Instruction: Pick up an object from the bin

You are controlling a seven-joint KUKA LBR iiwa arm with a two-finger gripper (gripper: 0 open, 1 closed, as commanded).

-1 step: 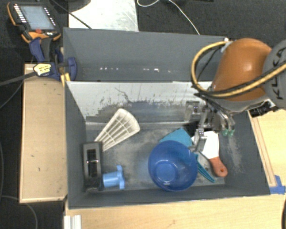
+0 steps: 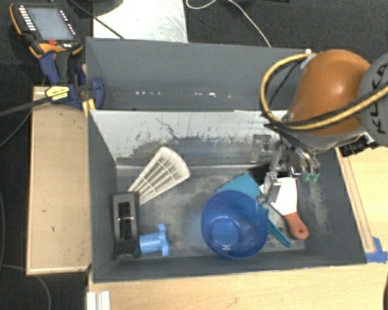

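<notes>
My gripper (image 2: 282,170) hangs low over the right part of the bin, below the orange dome. Right under it lies a white flat scraper (image 2: 286,197) with an orange handle, slanting toward the bin's front right. A round blue bowl (image 2: 233,228) sits just left of the scraper, open side up. Behind the bowl, a light blue flat piece (image 2: 243,186) leans between the bowl and the gripper. Whether the gripper touches the scraper cannot be made out.
A white ribbed fan-shaped piece (image 2: 160,171) lies at the middle left. A black rectangular block (image 2: 125,221) stands along the left wall, with a small blue cylinder (image 2: 153,241) beside it at the front. The arm and its cables cover the bin's right rear.
</notes>
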